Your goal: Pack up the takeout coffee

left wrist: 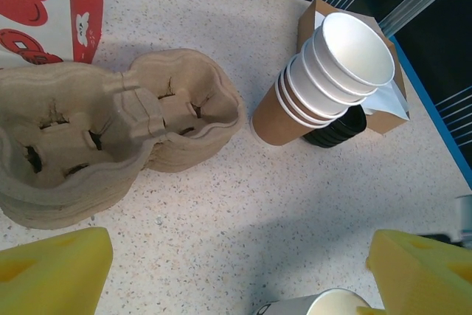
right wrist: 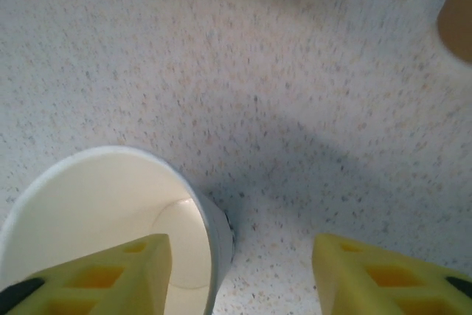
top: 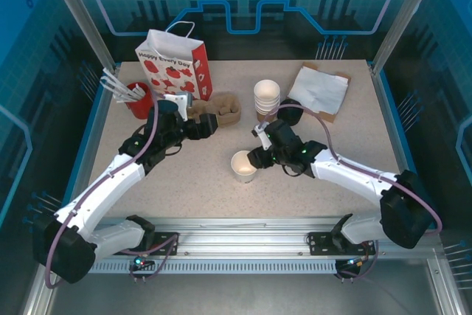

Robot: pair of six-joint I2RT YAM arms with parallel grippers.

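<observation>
Left gripper hangs with its jaws spread wide, holding nothing, high over the table just in front of the cardboard cup carrier. Its arm is stretched forward from the near left corner, wrist tipped down toward the carrier, which sits beside the red-and-white paper bag.

Further right, the coffee cup stands upright near the middle of the table, with no lid on it and nothing visible inside it. It looks like thin paper: light, easy to tip, and likely to crush if squeezed hard near the rim. A gentle hold across the body below the rim would probably suit it better than a pinch on the wall.

Right of it, the right gripper is parted and grips nothing. One finger appears to sit at the cup's mouth and the other is well clear of its outer wall. That arm reaches in from the near right corner, elbow bent, wrist angled down. Behind it are the stacked cups and a black lid.
</observation>
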